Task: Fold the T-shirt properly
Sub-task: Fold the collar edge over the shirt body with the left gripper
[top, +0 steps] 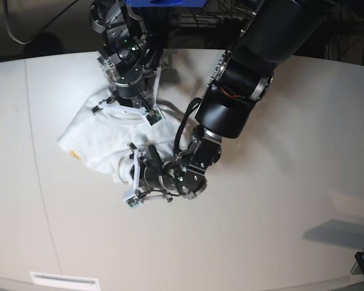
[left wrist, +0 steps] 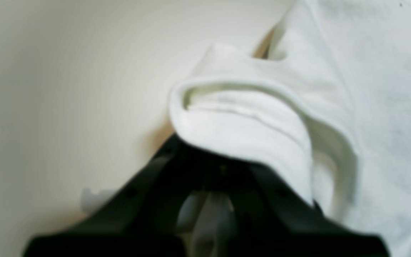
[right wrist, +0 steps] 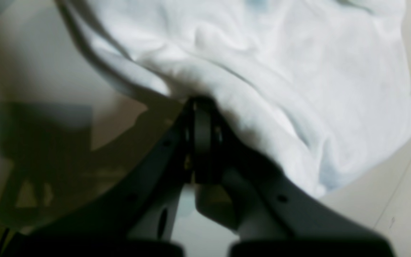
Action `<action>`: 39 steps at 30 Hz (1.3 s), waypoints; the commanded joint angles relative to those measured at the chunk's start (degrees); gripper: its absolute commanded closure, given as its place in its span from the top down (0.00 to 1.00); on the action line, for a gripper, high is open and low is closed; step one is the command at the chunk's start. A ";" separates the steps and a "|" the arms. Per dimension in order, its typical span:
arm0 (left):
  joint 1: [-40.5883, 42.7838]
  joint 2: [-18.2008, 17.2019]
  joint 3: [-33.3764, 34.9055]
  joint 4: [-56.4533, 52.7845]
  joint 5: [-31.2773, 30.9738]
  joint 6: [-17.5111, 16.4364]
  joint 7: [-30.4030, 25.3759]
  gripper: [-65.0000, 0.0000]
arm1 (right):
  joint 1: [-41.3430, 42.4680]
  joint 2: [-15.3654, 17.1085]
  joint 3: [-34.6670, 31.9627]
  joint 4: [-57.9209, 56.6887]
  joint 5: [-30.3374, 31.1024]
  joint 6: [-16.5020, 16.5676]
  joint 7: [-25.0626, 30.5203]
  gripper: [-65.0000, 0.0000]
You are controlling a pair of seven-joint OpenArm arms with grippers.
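Left wrist view: the left claw (left wrist: pixel 209 157) is clamped on a rolled white hem of the T-shirt (left wrist: pixel 351 107), cloth bunched over the black fingers, pale bench (left wrist: pixel 66 89) behind. Right wrist view: the right claw (right wrist: pixel 202 107) is pinched tight on a crumpled fold of the T-shirt (right wrist: pixel 280 71), a speck of yellow print at its far edge. Base view: the T-shirt (top: pixel 97 136) lies heaped on the white bench (top: pixel 279 212), left claw (top: pixel 139 173) at its near edge, right claw (top: pixel 130 106) at its far edge.
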 commanded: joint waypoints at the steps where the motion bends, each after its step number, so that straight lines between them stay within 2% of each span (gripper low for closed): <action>1: -3.11 0.53 -0.39 0.74 -0.10 -0.62 -1.55 0.00 | 0.62 -0.28 -0.88 1.10 -0.33 -1.26 0.31 0.00; 3: -5.31 0.53 -0.30 0.92 -0.18 -0.62 -1.46 0.00 | 0.62 -0.11 -1.93 1.71 -0.33 -2.58 -0.84 0.00; 6: -8.21 0.28 -0.30 1.10 -0.18 -0.62 -1.28 0.00 | -0.79 -0.11 -3.25 2.77 -0.33 -2.76 -1.89 0.00; 10: -11.29 -2.18 -0.39 1.27 -0.71 -0.62 -1.11 0.00 | -3.25 -0.20 -6.06 4.00 -0.33 -2.84 -2.07 0.00; 12: -11.38 -3.50 -0.47 3.12 -0.80 -0.62 1.00 0.00 | -3.95 -0.20 -6.77 4.53 -0.50 -2.84 -2.07 0.00; 14: -9.53 -4.82 -0.47 9.01 -0.80 -0.62 5.22 0.00 | -4.39 -0.20 -6.50 5.14 -0.59 -2.84 -2.07 0.00; 18: -3.29 -7.63 -1.00 25.71 -0.89 -0.62 9.88 0.00 | -4.66 -0.11 -6.50 6.11 -0.68 -2.93 -3.39 0.00; 23: 3.22 -7.99 -10.58 42.85 -0.89 -0.62 15.86 0.00 | -4.57 -0.11 -6.77 6.37 -0.68 -2.93 -0.48 0.00; 25: 4.80 -7.99 -12.17 46.72 -0.89 -0.62 17.79 0.00 | -3.78 -0.11 -6.77 6.55 -1.29 -2.93 -0.40 0.00; 28: 7.00 -7.90 -12.08 48.66 -0.71 -0.62 19.64 0.00 | -2.81 -0.90 -7.38 6.64 -8.68 -2.93 -1.98 0.00; 31: 9.64 -7.90 -11.99 48.48 -0.36 -0.62 19.38 0.00 | -2.64 -1.43 -11.60 6.73 -17.91 -2.84 -5.50 0.00; 35: 12.19 -7.11 -11.90 48.66 -0.80 -0.62 19.46 0.00 | -2.90 -1.60 -13.62 6.55 -30.22 -2.93 -5.58 0.00; 37: 13.86 -6.23 -11.90 49.01 -0.80 -0.62 19.64 0.00 | -2.81 -1.60 -11.43 6.55 -32.42 -2.93 -5.67 0.00; 39: 16.14 -5.96 -11.90 49.89 -0.80 -0.62 19.64 0.00 | -2.72 -1.43 -6.94 6.29 -32.15 -2.67 -5.94 0.00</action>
